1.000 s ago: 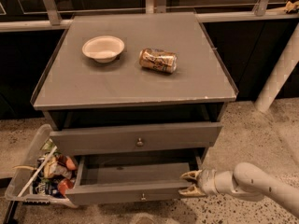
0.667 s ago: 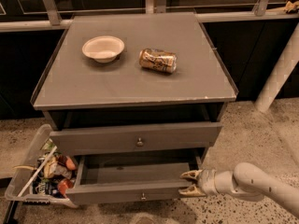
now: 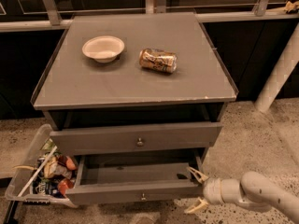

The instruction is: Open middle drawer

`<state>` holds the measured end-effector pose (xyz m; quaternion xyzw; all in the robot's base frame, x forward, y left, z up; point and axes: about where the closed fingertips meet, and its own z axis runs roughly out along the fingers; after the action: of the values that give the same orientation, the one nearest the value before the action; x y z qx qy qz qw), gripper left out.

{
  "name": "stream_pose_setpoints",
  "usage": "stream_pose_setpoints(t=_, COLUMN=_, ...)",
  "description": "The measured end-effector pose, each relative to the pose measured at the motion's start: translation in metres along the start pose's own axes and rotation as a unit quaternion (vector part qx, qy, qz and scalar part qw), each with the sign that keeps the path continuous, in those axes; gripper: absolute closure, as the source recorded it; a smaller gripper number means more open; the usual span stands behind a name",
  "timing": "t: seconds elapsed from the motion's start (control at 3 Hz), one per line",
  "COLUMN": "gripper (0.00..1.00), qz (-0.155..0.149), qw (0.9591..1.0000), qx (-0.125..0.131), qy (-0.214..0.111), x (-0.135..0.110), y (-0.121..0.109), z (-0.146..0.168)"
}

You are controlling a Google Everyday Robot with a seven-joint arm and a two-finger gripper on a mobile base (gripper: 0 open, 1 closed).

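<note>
The middle drawer (image 3: 135,193) is a grey flat front with a small round knob (image 3: 143,197). It stands pulled out, and its inside looks empty. My gripper (image 3: 192,190) is at the right end of this drawer front, low at the right of the camera view. Its pale fingers (image 3: 198,174) are spread open, one above and one below the front's right corner, and hold nothing. The drawer above it (image 3: 135,141), also with a round knob, is closed. A third drawer does not show.
On the cabinet top (image 3: 140,85) lie a white bowl (image 3: 103,48) and a golden can (image 3: 158,60) on its side. A clear bin (image 3: 28,185) of snack packets stands on the floor at the cabinet's left. A pale post (image 3: 280,69) leans at the right.
</note>
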<state>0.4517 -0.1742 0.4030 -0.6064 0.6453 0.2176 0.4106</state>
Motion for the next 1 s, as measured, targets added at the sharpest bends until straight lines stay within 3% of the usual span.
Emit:
stream_pose_setpoints(t=0.33, gripper=0.37, qz=-0.007, qw=0.9999, qx=0.0, qy=-0.015, x=0.0056, y=0.037, z=-0.0202)
stream_pose_setpoints(t=1.0, gripper=0.84, qz=-0.007, qw=0.9999, qx=0.0, qy=-0.015, x=-0.0029, y=0.0344, z=-0.0254)
